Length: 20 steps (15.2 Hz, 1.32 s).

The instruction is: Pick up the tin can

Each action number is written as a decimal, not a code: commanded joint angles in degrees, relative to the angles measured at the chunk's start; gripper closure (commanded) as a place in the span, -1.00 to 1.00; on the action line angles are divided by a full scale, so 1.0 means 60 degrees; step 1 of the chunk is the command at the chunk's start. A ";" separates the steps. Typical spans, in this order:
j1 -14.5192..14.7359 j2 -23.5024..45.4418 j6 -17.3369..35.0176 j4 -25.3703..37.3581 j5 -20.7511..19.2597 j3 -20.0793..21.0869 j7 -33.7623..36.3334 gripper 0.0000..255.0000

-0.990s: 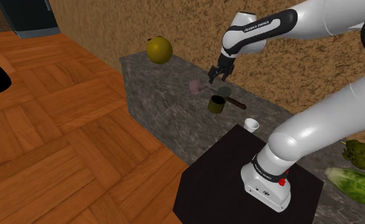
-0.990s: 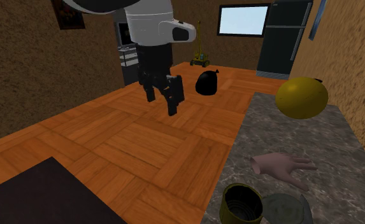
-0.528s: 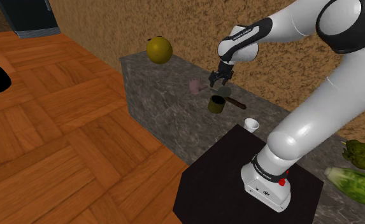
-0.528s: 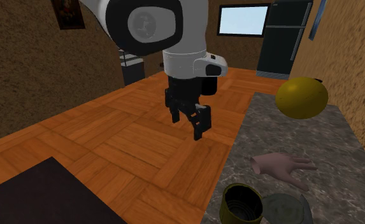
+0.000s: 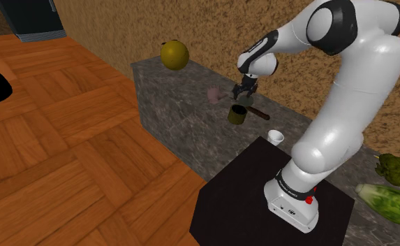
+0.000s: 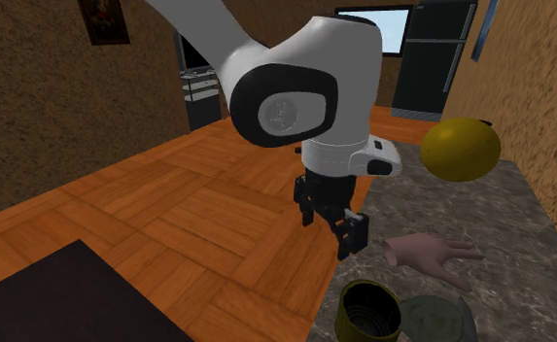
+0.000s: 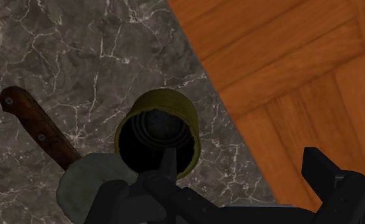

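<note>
Shoulder view, right of centre: the olive tin can (image 5: 237, 115) sits on the grey stone counter (image 5: 195, 78) near its edge, with the gripper (image 5: 244, 93) hanging just above it, fingers spread.

**Lighting:** even, diffuse and moderate, with no single source evident.
**Shading:** soft gradients on the white arm (image 5: 359, 84), whose undersides turn grey.
**Surfaces:** the marbled counter (image 5: 191, 80) and wood floor (image 5: 65, 140) are uniform in tone and matte.
**Brightest area:** a pale-blue panel (image 6: 395, 29) at the upper right of the second exterior view.
**Darkest area:** the inside of the tin can (image 7: 158, 133) is dark in the wrist view, its ringed grey bottom still showing.
**Walls:** the left wall in the second exterior view is dimmer than the right.
</note>
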 commanded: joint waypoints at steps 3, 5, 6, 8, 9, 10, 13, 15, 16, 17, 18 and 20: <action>-0.0528 0.1307 0.0336 0.0808 0.0667 0.0045 -0.0533 -1.00; -0.0825 0.1961 0.0423 0.1301 0.0951 0.0101 -0.0744 -1.00; -0.0979 0.2285 0.0455 0.1560 0.1077 0.0135 -0.0833 -1.00; -0.1293 0.2930 0.0498 0.2101 0.1299 0.0205 -0.0982 -1.00; -0.1450 0.3251 0.0509 0.2383 0.1395 0.0239 -0.1042 -1.00; -0.1605 0.3571 0.0513 0.2674 0.1484 0.0271 -0.1093 -1.00; -0.2065 0.4532 0.0481 0.3598 0.1702 0.0352 -0.1193 -1.00; -0.2251 0.4926 0.0449 0.4000 0.1770 0.0381 -0.1211 -1.00; -0.2281 0.5033 0.0520 0.4037 0.1803 0.0420 -0.1235 -1.00; -0.2309 0.5141 0.0590 0.4077 0.1837 0.0458 -0.1260 -1.00; -0.2338 0.5250 0.0658 0.4119 0.1870 0.0496 -0.1283 -1.00; -0.2395 0.5469 0.0793 0.4209 0.1934 0.0572 -0.1328 -1.00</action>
